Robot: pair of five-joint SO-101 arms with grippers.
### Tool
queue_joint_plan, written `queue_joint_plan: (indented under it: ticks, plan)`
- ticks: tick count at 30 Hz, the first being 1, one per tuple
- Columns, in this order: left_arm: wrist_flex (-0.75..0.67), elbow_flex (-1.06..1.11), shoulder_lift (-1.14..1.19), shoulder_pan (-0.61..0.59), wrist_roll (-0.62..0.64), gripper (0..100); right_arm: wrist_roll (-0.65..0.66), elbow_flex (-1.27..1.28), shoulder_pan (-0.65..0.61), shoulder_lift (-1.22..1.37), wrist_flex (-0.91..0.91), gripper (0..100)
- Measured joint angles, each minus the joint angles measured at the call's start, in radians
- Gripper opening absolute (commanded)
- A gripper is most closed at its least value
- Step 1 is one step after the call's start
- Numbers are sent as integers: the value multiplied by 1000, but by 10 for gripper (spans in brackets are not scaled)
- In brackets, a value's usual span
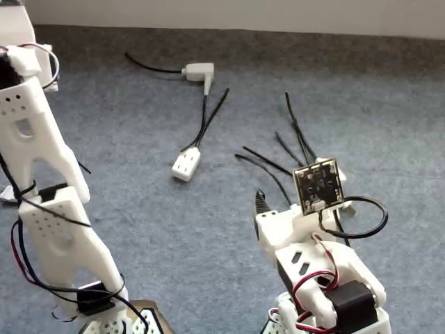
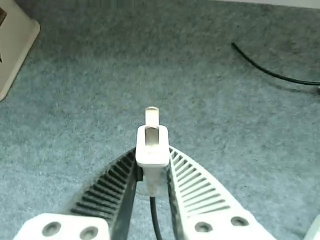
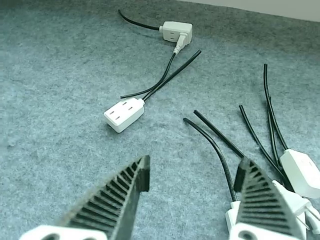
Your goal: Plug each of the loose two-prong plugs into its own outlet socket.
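2 white arms are seen over a grey carpeted surface [image 1: 139, 209], 1 at the left and 1 at the near right.

The left gripper [image 2: 152, 156] is clamped narrowly on 1 white two-prong plug [image 2: 152, 147], held above the carpet at the left of the scene. The plug is pinched between the 2 ribbed fingers [image 2: 192, 177], with its 2 flat prongs [image 2: 152, 115] pointing away from the wrist, 1 behind the other. Its black cord [image 2: 154, 220] hangs back between the fingers.

The right gripper [image 3: 195, 165] is partly open and nothing is held in it; it hovers low over the carpet at the near right.

2 outlet sockets are counted in the open. 1 free socket [image 1: 186, 165] [image 3: 124, 112] lies near the middle of the surface, with its slots uncovered. The far socket [image 1: 197, 70] [image 3: 172, 29] lies beyond it, and 1 angled plug [image 1: 208, 85] [image 3: 181, 42] appears to be seated in it. 2 black cords [image 1: 205, 122] cross between the far socket and the free socket, each with a loose end.

At least 4 loose black cords [image 1: 268, 174] fan out just beside the right arm. 2 further white pieces [image 3: 302, 172] lie against that gripper's right finger; whether they are plugs or sockets cannot be told.

1 beige corner [image 2: 15, 40] is seen at the far left.
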Motion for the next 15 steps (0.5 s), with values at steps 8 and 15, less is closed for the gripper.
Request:
queue_joint_plan:
  ticks: [8,15]
  plan:
    - [0,278,-333,66,121,6,0,26,0,0,0,275]
    - [0,617,-692,210,135,6,2,26,0,0,0,275]
